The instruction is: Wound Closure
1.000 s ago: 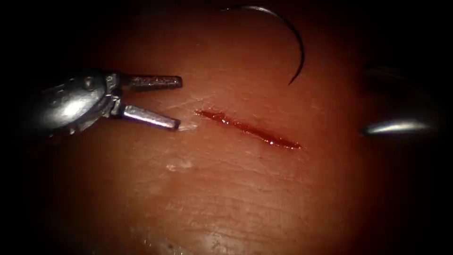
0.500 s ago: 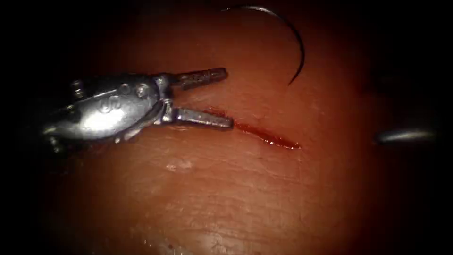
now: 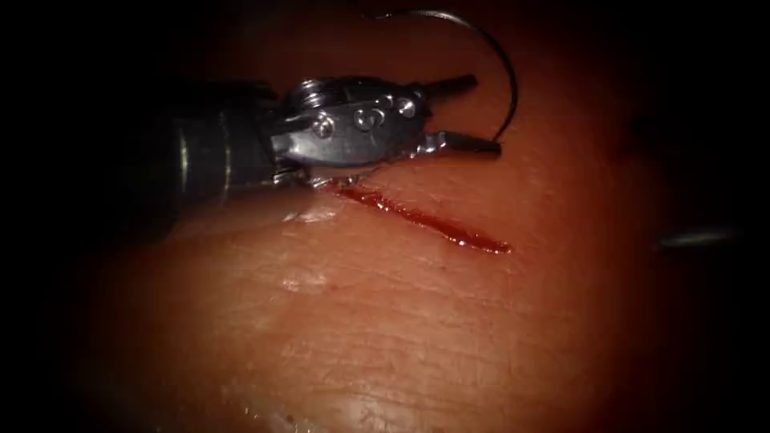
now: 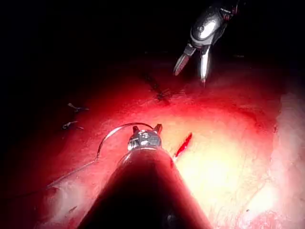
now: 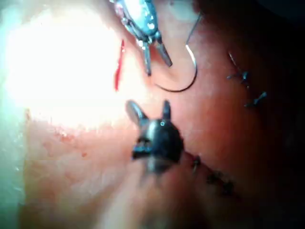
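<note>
Tissue (image 3: 385, 337) fills the near ground, bare and glistening, and on it the cut (image 3: 421, 218) runs as a thin slanted line with red fluid (image 3: 465, 237) lying along its length, the only hollow on show and nothing but that fluid in it. Just behind the cut's left end comes the left tool (image 3: 473, 112), its wrist low over the surface, jaws spread apart and gripping nothing; a moment ago it sat well to the left of the cut and it has swept across to the far side. Its upper jaw reaches toward the needle (image 3: 501, 72), which lies free on the tissue beyond the cut, curve arching up and over to the right, its pointed end just beside the lower jaw, not in the tissue. From the right wrist view the same needle (image 5: 188, 71) lies loose beside those spread jaws. Thread (image 4: 71, 174) trails off from the needle across the surface. Far right, the right tool (image 4: 193, 67) hangs well apart, jaws parted and holding nothing, having drawn back toward the edge
</note>
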Available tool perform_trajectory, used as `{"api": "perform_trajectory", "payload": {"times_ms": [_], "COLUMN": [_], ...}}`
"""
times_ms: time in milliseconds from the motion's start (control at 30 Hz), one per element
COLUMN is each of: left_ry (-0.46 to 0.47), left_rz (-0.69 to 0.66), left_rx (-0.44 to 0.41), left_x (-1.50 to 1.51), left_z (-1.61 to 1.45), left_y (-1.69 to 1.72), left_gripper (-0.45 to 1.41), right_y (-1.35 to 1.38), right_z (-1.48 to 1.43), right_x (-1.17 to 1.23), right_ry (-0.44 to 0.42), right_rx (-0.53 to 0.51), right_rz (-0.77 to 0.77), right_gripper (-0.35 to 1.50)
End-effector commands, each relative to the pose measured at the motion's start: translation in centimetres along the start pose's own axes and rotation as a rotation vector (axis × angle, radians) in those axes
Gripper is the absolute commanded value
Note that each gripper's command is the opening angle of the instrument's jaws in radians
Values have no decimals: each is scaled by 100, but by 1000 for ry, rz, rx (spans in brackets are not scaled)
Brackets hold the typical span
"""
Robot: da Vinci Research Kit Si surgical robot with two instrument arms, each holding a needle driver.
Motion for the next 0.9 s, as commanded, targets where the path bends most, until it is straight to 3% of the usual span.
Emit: {"api": "perform_trajectory", "payload": {"times_ms": [33, 300, 433, 467, 533, 567, 667, 900], "left_ry": [-9, -80, -98, -101, -112, -124, -138, -143], "left_rz": [-4, -32, -53, -58, -67, -71, -69, -65], "left_rx": [3, -4, -4, -3, -6, -9, -17, -35], "left_x": [1, -13, -14, -15, -16, -18, -20, -22], "left_z": [10, 38, 46, 47, 50, 50, 47, 33], "left_y": [-1, 14, 15, 14, 12, 11, 11, 8], "left_gripper": [58, 62, 50, 45, 13, -12, -45, -45], "right_y": [2, 3, 2, 2, 1, 1, 1, 1], "right_z": [9, 14, 15, 15, 16, 16, 16, 17], "right_x": [0, -6, -5, -5, -4, -4, -4, -3], "right_ry": [3, -3, -3, -3, -3, -3, -3, -6], "right_rx": [1, -2, -2, -3, -3, -3, -3, -4], "right_rz": [-2, -7, -6, -6, -6, -6, -6, -5], "right_gripper": [109, 109, 107, 107, 107, 107, 107, 106]}}
